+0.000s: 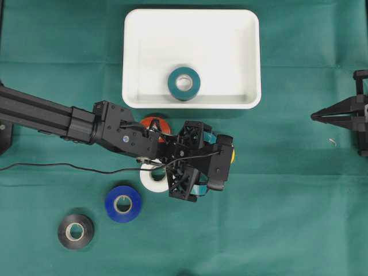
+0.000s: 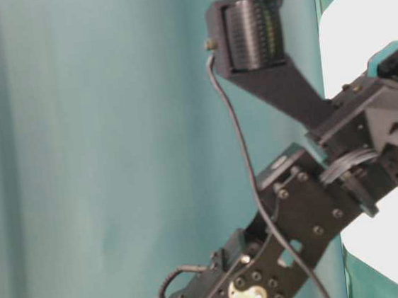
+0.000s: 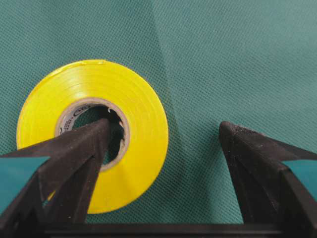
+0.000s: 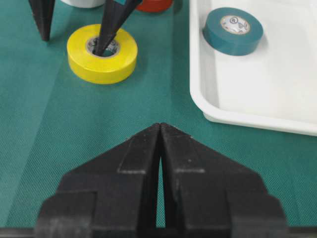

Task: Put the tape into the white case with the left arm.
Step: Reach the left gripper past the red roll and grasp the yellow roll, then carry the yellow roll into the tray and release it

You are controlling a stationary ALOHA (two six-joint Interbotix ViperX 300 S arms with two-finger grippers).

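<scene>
The left gripper (image 3: 163, 144) stood wide open over the yellow tape (image 3: 92, 134), one fingertip (image 4: 106, 42) down inside the roll's core and the other on the cloth outside its wall. By my judgement the step in hand was the grasp: the jaws straddled the roll's wall but had not closed on it. The next move called for closing on that wall, lifting clear, then carrying the roll over the rim of the white case (image 1: 248, 69) and letting go.

Taking the white case as landmark, the yellow tape lay on the green cloth (image 1: 299, 218) just outside its near long rim. A teal tape (image 1: 184, 83) already lay flat inside the case, against that same rim.

Counted outward from the case: one orange tape (image 1: 154, 122) nearest the rim, one white tape (image 1: 153, 179) beyond it, one blue tape (image 1: 123, 203) farther off, one black tape (image 1: 75, 231) farthest. Six rolls in all, one case.

The right gripper (image 4: 159, 144) was closed on nothing, well apart from the case's right end.
</scene>
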